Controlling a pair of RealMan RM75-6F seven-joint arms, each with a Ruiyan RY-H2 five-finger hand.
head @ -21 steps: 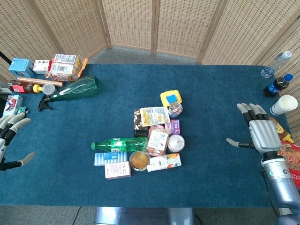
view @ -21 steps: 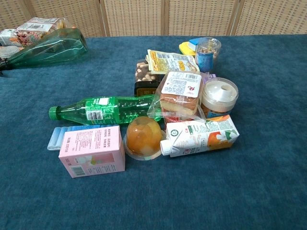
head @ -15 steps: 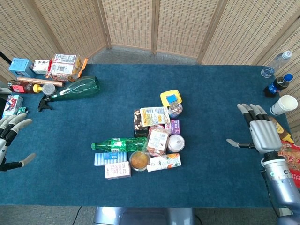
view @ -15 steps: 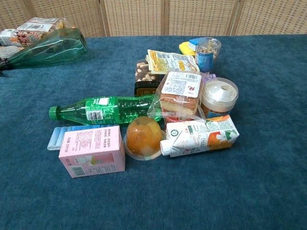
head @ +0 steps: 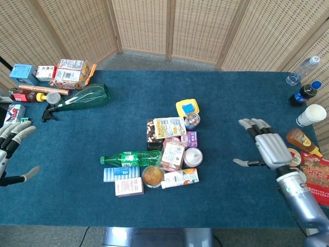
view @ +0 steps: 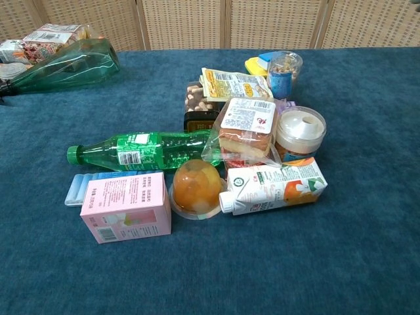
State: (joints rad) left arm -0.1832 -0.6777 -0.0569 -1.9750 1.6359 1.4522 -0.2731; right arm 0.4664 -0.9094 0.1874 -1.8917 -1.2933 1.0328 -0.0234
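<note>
Blue felt lies under the spread, empty right robot hand (head: 268,149) near a lidded cup (head: 193,157).

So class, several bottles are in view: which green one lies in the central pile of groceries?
The small green plastic bottle with the green cap, lying on its side beside the pink box. The larger green bottle lies apart, near the table's far left corner.

Some legible text on the packages.
</note>
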